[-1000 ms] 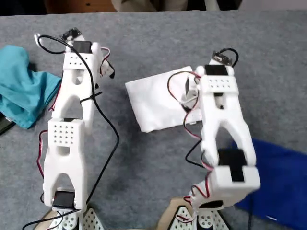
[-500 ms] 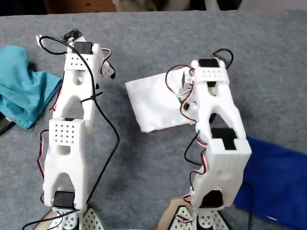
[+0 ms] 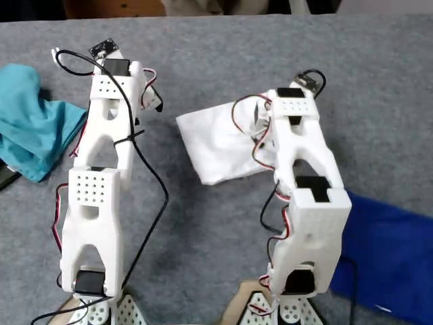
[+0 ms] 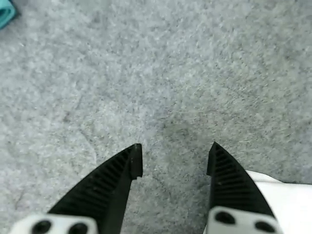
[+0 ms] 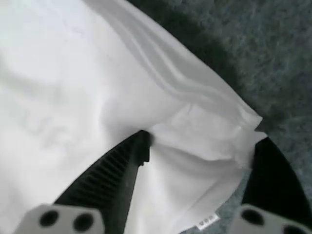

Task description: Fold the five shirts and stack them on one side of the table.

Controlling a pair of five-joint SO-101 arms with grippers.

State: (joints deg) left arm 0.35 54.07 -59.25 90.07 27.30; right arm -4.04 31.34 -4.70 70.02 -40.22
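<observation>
Three shirts lie on your grey table [image 3: 203, 47], none stacked on another: a white shirt [image 3: 213, 145] folded into a rough rectangle near the middle, between the two arms; a crumpled teal shirt [image 3: 30, 128] at the edge on the left arm's side, well apart from the white one; and a blue shirt [image 3: 392, 261] at the near corner on the right arm's side, beside that arm's base. Your right gripper [image 5: 200, 146] is down on the white shirt at the edge nearest the right arm. Its jaws are spread and not clamped. One finger [image 5: 129, 163] presses into the cloth, where a crease gathers at its tip, and the other finger [image 5: 270, 170] sits just past the shirt's layered corner, so the bunched edge lies between them. A small label shows at that corner. Your left gripper [image 4: 173, 158] hangs over bare table with its jaws apart and nothing between them, and a sliver of the teal shirt shows at the corner of the left wrist view
</observation>
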